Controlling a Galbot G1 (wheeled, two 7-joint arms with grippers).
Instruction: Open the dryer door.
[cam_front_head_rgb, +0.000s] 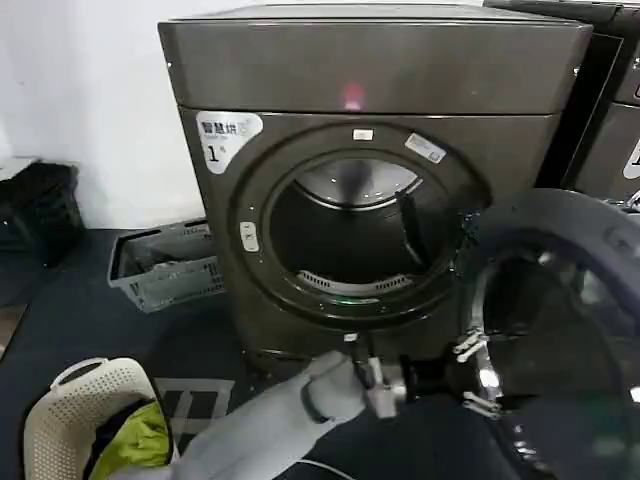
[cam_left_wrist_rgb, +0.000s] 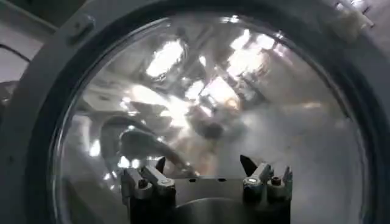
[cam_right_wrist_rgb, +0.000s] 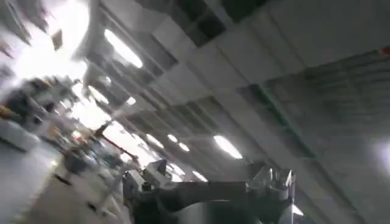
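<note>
Clothes fill the white basket (cam_front_head_rgb: 70, 400); left gripper (cam_front_head_rgb: 478, 378), jaws spread, faces the swung-open dryer door (cam_front_head_rgb: 560, 300).

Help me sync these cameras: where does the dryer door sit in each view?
Head view: dryer door swung open at lower right, left gripper at its inner side.
Left wrist view: its glass spans the frame.
Right wrist view: ceiling lights.
Shared landmark: the door's glass.
</note>
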